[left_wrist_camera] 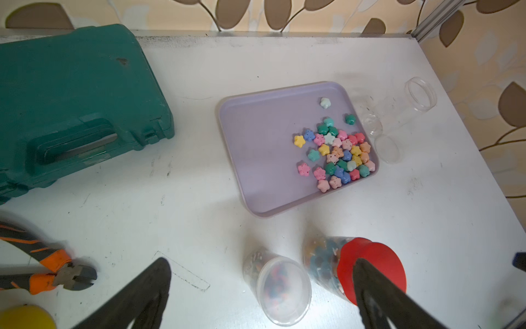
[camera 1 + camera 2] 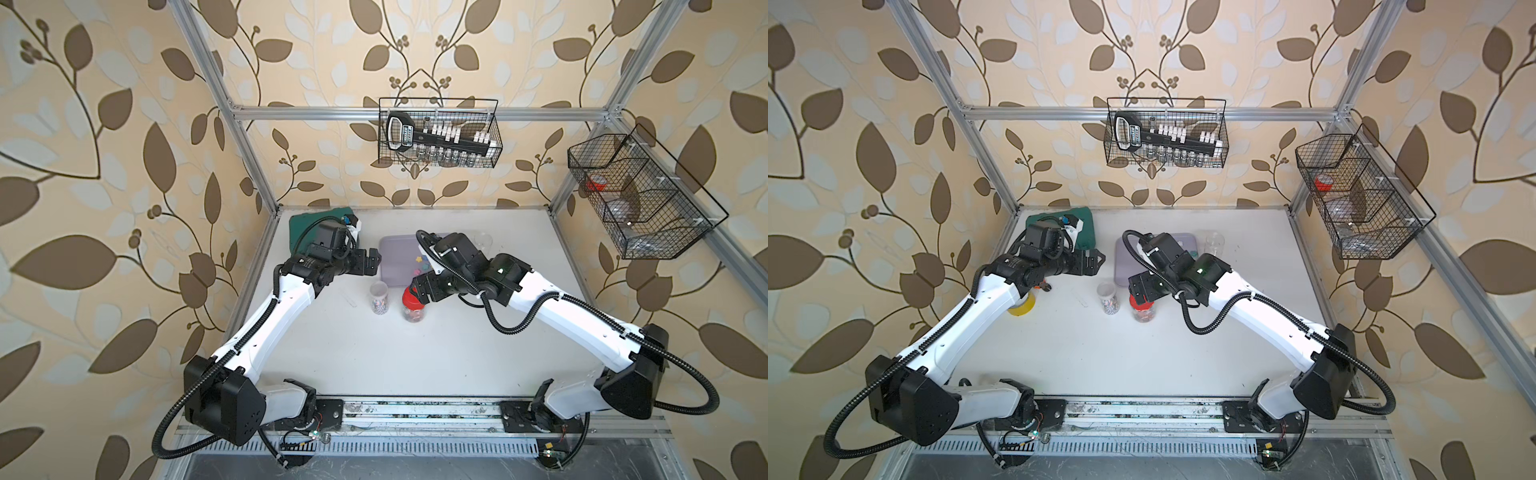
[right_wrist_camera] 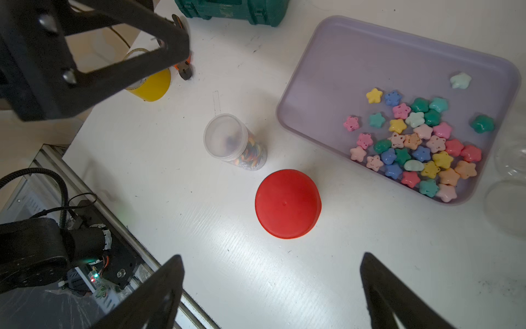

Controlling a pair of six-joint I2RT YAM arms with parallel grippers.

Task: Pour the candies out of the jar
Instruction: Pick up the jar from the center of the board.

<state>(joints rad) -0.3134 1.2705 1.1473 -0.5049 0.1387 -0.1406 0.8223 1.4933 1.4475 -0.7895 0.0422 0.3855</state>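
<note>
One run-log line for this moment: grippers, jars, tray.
left gripper: open, empty | right gripper: open, empty, by red-lidded jar | clear-lidded jar: upright, closed | tray: star candies inside | empty jar: upright

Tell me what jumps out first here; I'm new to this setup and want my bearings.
Pastel star-shaped candies clustered in one corner of the lilac tray catch the eye first. Then the red-lidded jar, upright on the white table beside the tray, under the open right gripper.

Candies (image 2: 419, 262) mostly beneath right arm (image 2: 540, 299)
</note>
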